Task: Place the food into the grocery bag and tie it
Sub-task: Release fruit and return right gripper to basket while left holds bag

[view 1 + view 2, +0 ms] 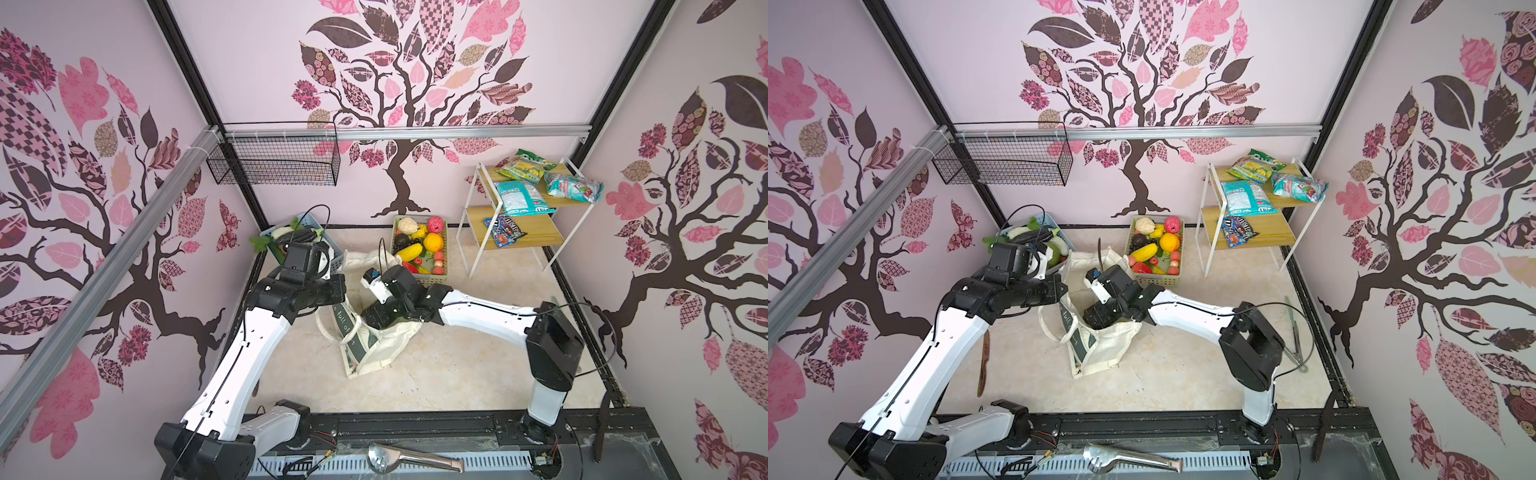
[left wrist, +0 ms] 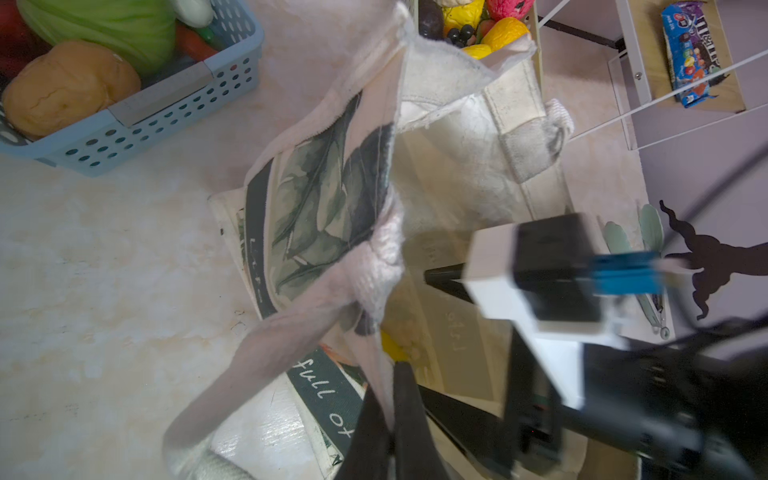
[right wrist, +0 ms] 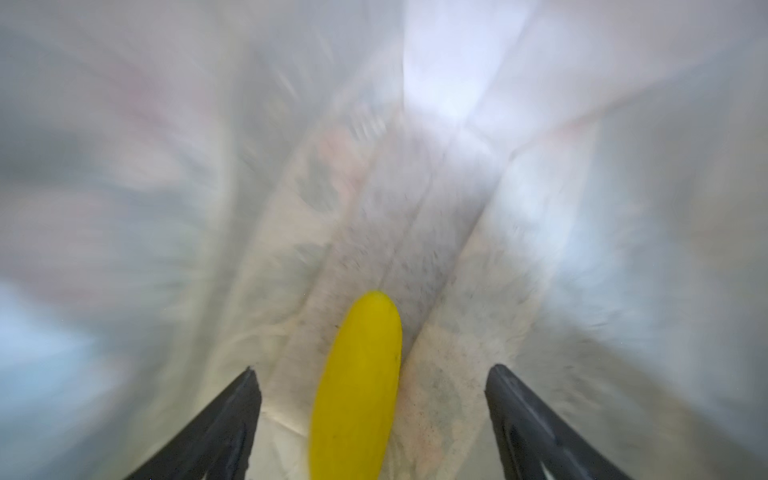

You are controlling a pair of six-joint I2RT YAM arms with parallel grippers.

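The desk [image 1: 457, 374] is a cream, marbled sheet boxed in by walls papered with pink and brown trees. Nearest me, at the bottom edge of both top views, metal tongs [image 1: 415, 457] lie on the base.

Mid-frame stands the grocery bag [image 1: 386, 345], mouth up. My left gripper [image 2: 386, 386] is clamped tight on its rim, holding the cloth up. My right gripper [image 3: 372, 370] is down inside the bag with its jaws spread wide. The yellow fruit [image 3: 357, 382] lies between them on the cloth, touching neither.

The other food [image 1: 422, 247] sits in the beige basket [image 1: 434, 279] just behind the bag, and more fills the blue basket [image 1: 336, 255] to its left.

My worry is the way out. The right wrist fills most of the mouth, and a crooked lift could snag a finger on the soft wall or a strap. That would tip the bag or tear the rim from the left pinch.

Further back, upper right, a white-framed shelf [image 1: 536, 232] carries snack packets [image 1: 523, 199]. A black wire basket [image 1: 274, 162] hangs from the rail, upper left.
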